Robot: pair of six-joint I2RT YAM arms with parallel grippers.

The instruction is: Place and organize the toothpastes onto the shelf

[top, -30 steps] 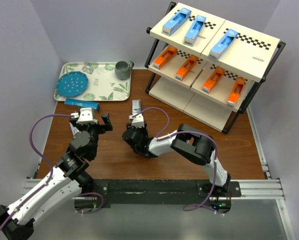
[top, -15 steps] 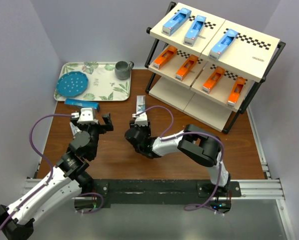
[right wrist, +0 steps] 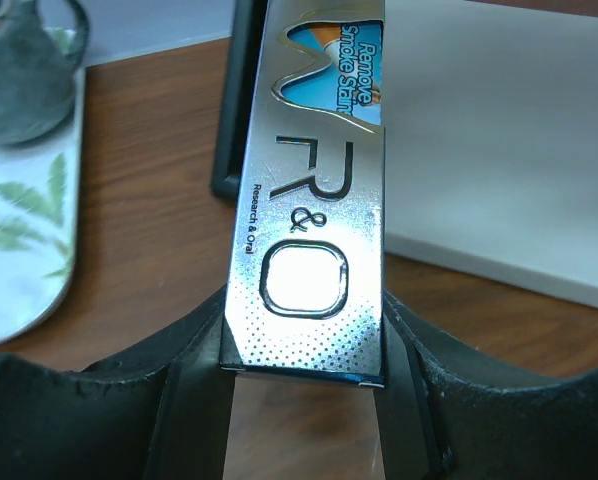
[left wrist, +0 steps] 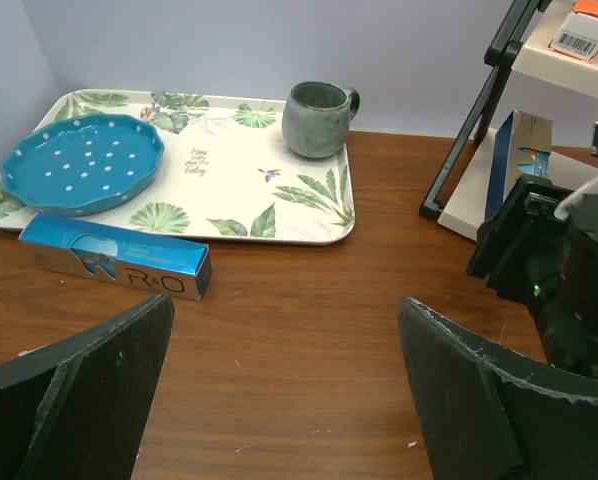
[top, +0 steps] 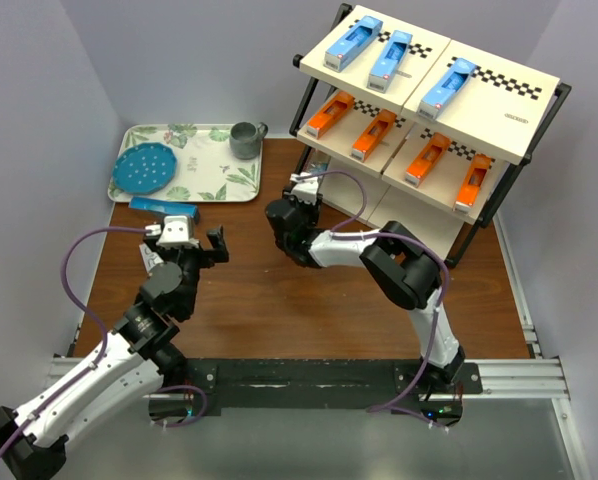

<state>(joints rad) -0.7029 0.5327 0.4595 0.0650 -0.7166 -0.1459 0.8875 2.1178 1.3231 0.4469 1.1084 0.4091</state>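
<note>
The top external camera looks down from high behind the robot over the whole table (top: 279, 310), shelf (top: 494, 105) and leaf-patterned tray (top: 209, 165). The left wrist camera sits low, facing that tray and a mug (left wrist: 317, 120); the right wrist camera, very close on a silver toothpaste box (right wrist: 314, 200), shares the mug.

- Bright, even, diffuse light throughout; shadows on the wooden table (top: 279, 310) are faint and soft.
- Right wrist view: glare whitens the silver toothpaste box (right wrist: 309, 290); the mug (right wrist: 19, 70) behind is blurred.
- Left wrist view is sharp across the leaf-patterned tray (left wrist: 279, 215).
</note>
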